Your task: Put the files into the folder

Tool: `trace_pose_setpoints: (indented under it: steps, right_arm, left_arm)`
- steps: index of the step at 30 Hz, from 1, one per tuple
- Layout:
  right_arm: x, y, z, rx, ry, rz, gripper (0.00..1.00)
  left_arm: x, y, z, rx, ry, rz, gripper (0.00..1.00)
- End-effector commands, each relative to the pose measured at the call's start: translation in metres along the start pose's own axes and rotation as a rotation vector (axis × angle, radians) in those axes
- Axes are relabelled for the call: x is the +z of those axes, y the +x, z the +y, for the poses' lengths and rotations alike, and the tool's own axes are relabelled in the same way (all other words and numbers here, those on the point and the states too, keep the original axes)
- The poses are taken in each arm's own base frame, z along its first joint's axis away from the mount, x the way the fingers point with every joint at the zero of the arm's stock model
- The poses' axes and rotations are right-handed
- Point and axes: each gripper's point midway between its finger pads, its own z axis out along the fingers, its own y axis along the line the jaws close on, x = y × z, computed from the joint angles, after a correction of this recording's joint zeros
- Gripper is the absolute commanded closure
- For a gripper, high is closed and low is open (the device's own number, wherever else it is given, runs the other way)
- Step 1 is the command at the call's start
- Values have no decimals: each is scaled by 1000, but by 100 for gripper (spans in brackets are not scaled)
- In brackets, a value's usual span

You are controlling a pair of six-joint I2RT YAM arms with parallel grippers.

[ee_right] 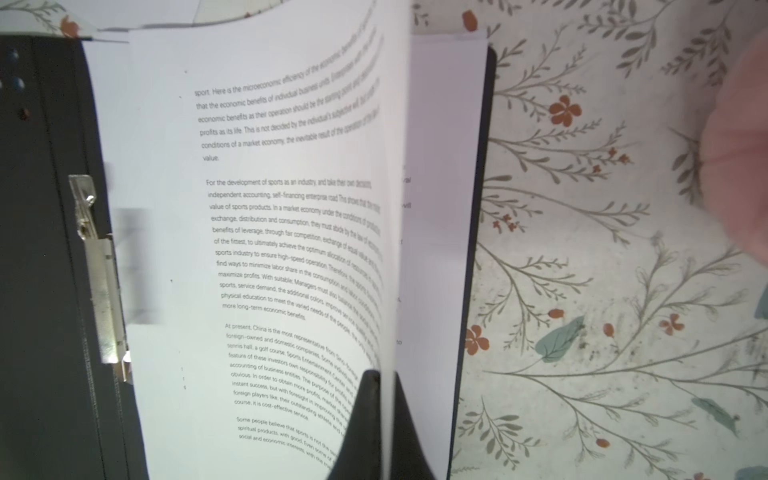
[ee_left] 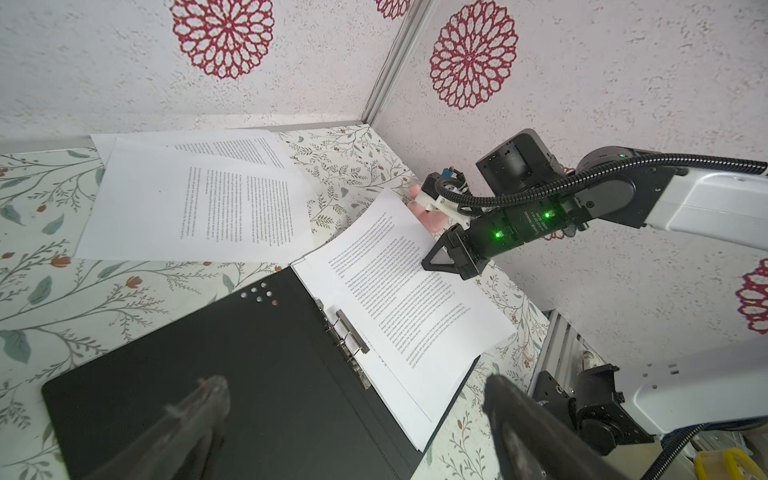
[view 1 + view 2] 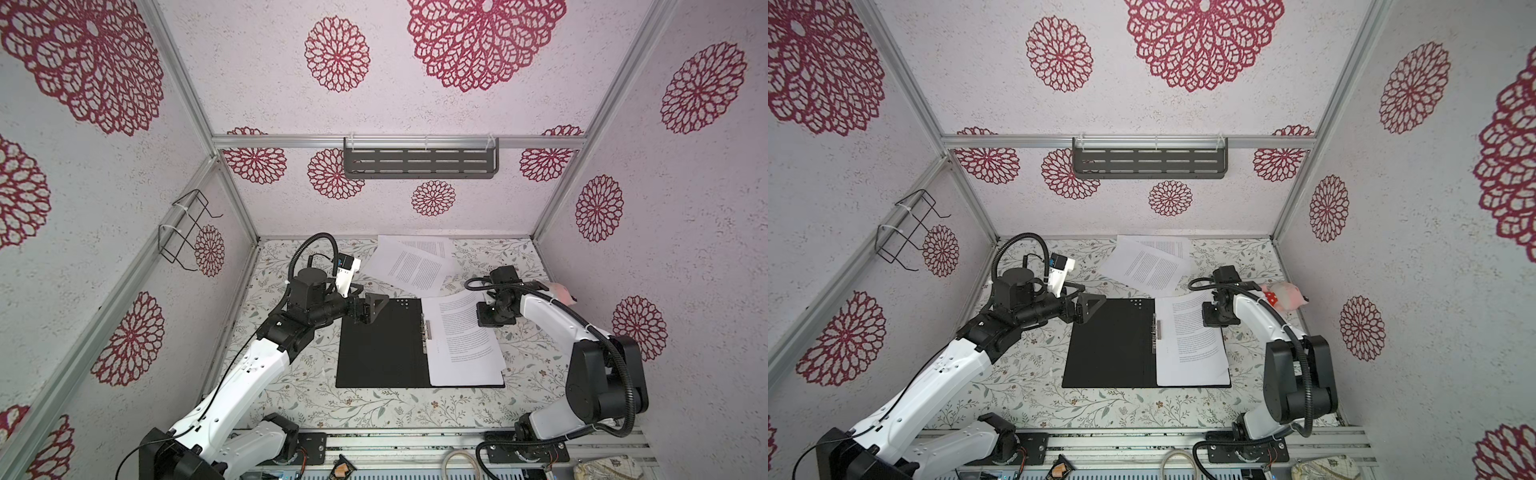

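Now | right gripper (image 1: 380, 419) pinches top sheet (image 1: 270, 228) at 2 o'clock of folder (image 3: 382, 349) — lower flat, square to clip (image 3: 427, 329) | left gripper (image 3: 369, 307) wide open — empty

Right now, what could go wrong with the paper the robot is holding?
The right jaws pinch one edge of the top sheet, so it curls; a tug might crease or tear it. It also sits partly lifted on the folder, so closing could bend it. The two sheets behind could get left out.
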Motion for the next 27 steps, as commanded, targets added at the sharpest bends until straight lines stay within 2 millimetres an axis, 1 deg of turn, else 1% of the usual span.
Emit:
trace_pose_setpoints:
  steps: [1,7,14,21,27]
  right_arm:
    - [-2,-1,-2,-27,10,2,100]
    - [2,-3,8,-17,-44,-12,100]
    - [10,4,16,-15,-77,10,100]
    - [11,6,24,1,-114,6,100]
    - [13,6,31,-21,-127,0,100]
  left_arm:
    - [1,-9,-6,44,24,-28,1]
    - [1,-8,-3,47,11,-22,2]
    - [6,-4,0,36,8,-5,1]
    - [9,-2,2,25,12,8,1]
    - [9,-2,2,24,14,6,1]
